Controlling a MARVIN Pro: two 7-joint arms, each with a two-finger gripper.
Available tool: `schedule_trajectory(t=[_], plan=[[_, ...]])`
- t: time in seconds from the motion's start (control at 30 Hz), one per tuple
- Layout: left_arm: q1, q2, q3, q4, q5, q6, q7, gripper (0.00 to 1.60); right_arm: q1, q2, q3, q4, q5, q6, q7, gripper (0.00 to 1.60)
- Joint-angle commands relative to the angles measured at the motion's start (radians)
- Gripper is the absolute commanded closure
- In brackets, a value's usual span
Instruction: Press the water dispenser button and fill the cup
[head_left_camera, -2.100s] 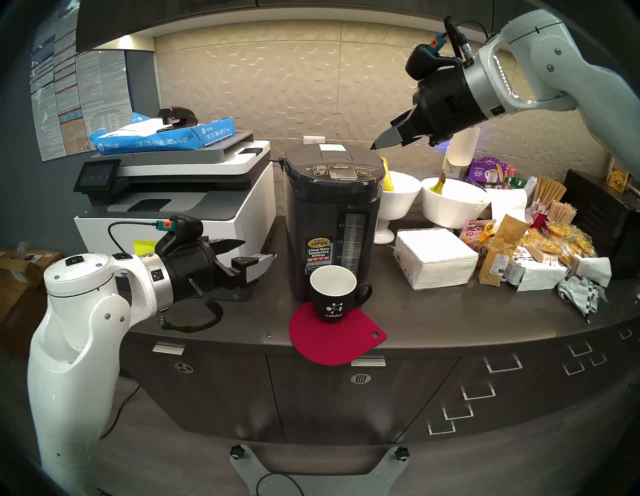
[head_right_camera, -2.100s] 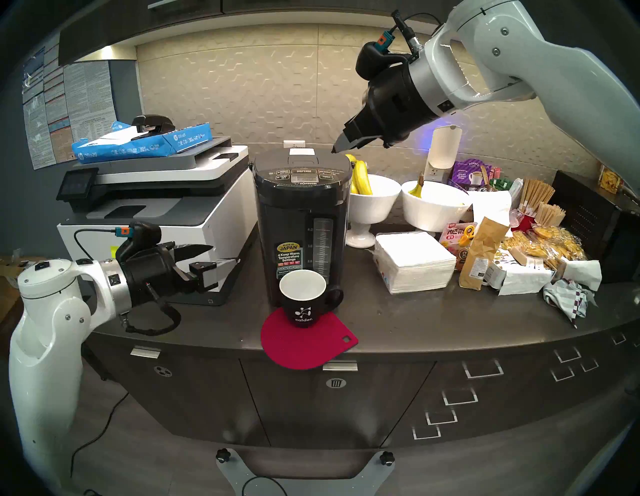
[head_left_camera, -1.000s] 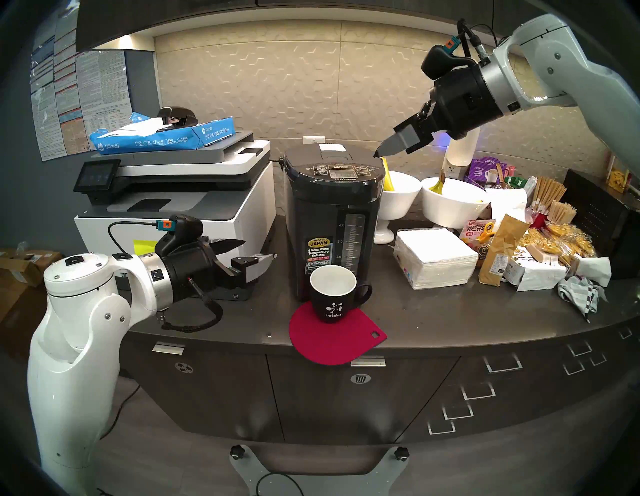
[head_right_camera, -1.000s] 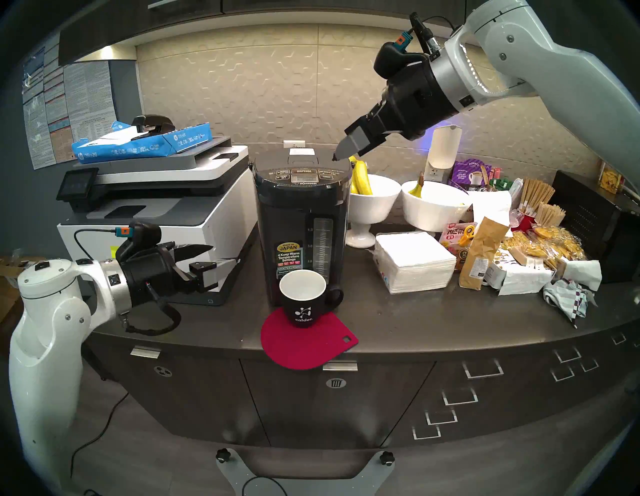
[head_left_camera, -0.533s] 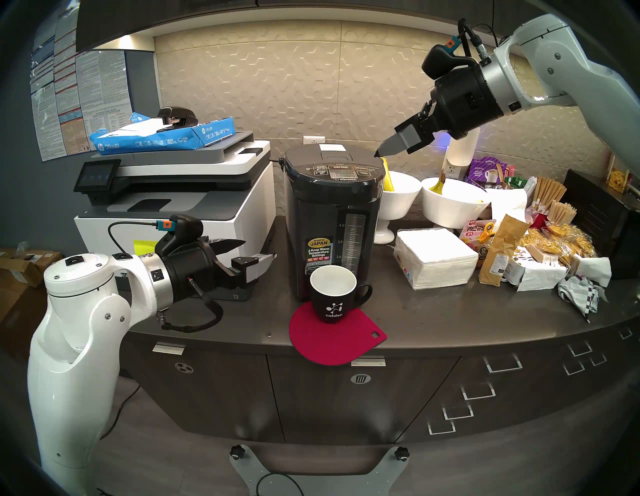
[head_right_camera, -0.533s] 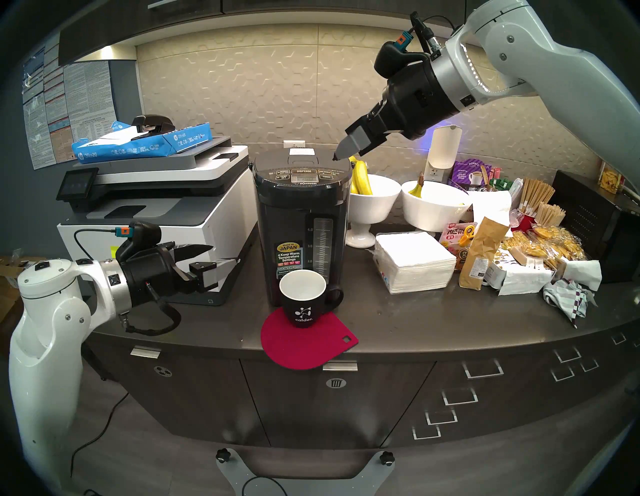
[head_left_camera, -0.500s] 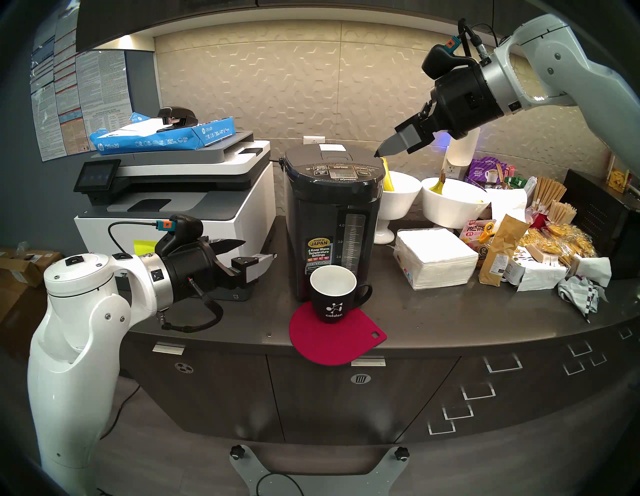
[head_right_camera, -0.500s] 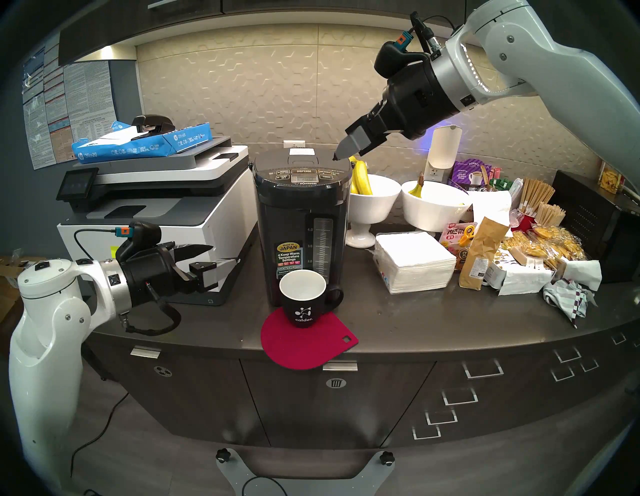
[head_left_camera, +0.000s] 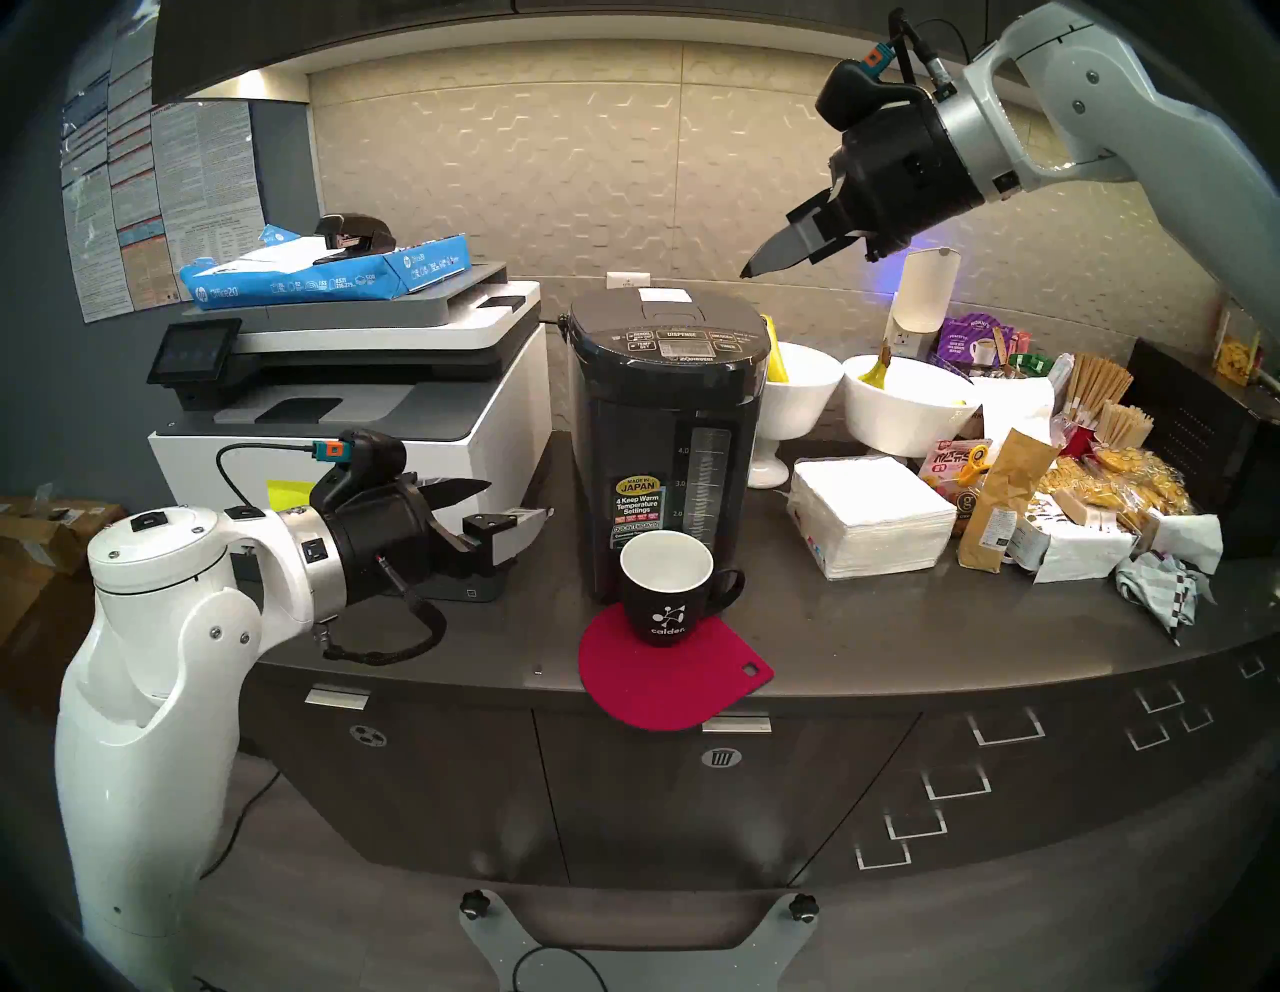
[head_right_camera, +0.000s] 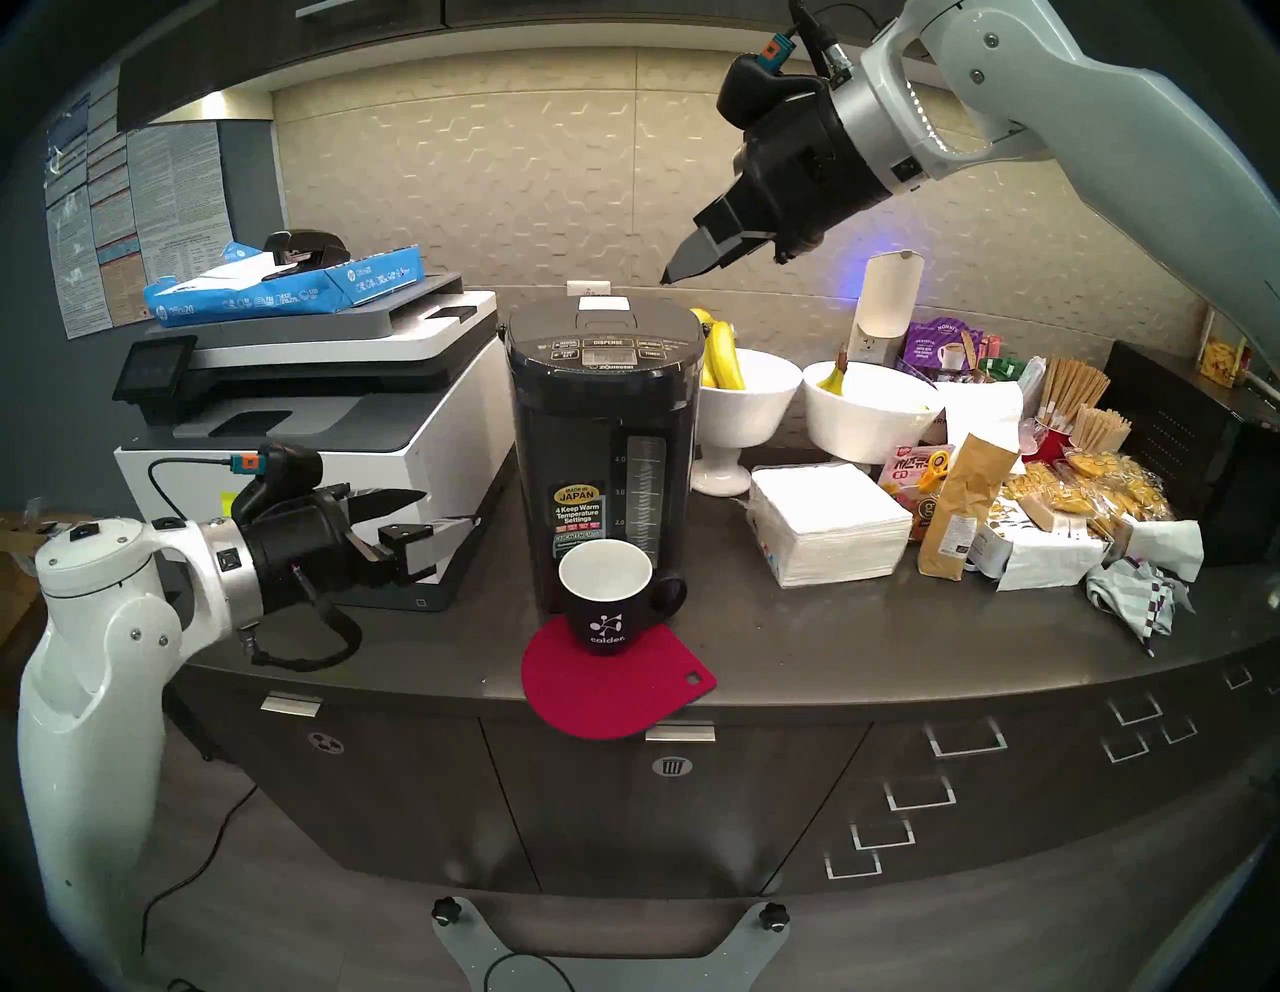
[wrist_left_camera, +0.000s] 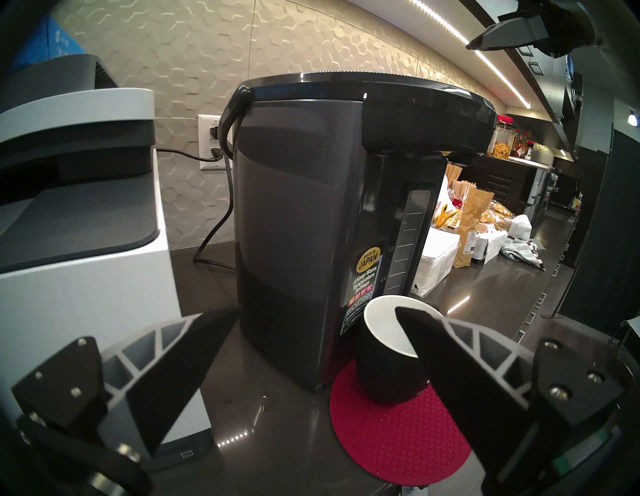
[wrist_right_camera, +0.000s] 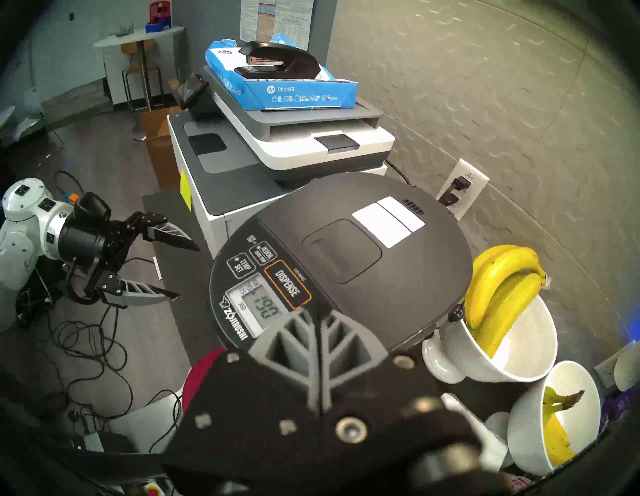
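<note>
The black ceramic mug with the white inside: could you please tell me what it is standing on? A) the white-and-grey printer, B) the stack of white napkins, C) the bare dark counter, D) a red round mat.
D: the black ceramic mug stands upright on the red round mat, right in front of the tall dark-grey water dispenser; the left wrist view shows its base on the mat's ribbed surface.

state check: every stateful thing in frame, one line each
water dispenser: lid closed, display lit
DISPENSE button: untouched
cup: upright on the mat at the dispenser's front, no water visible
red mat: flat, overhanging the counter edge
left gripper: open, empty, left of the dispenser
right gripper: shut, empty, above the dispenser's right side, not touching
paper ream: wrapper torn open, stapler on top
</note>
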Motion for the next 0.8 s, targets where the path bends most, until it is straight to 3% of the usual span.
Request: schedule_trajectory(t=[0.0,0.37,0.77], plan=[[0.000,0.000,0.000,-0.011,0.000,0.000,0.000,0.00,0.013,-0.024,0.012,-0.015,0.024,0.000,-0.045,1.60],[0.000,0.000,0.000,-0.011,0.000,0.000,0.000,0.00,0.010,-0.007,-0.016,-0.045,0.022,0.000,-0.071,1.60],[0.000,0.000,0.000,-0.011,0.000,0.000,0.000,0.00,0.006,0.001,-0.042,-0.043,-0.005,0.000,-0.043,1.60]])
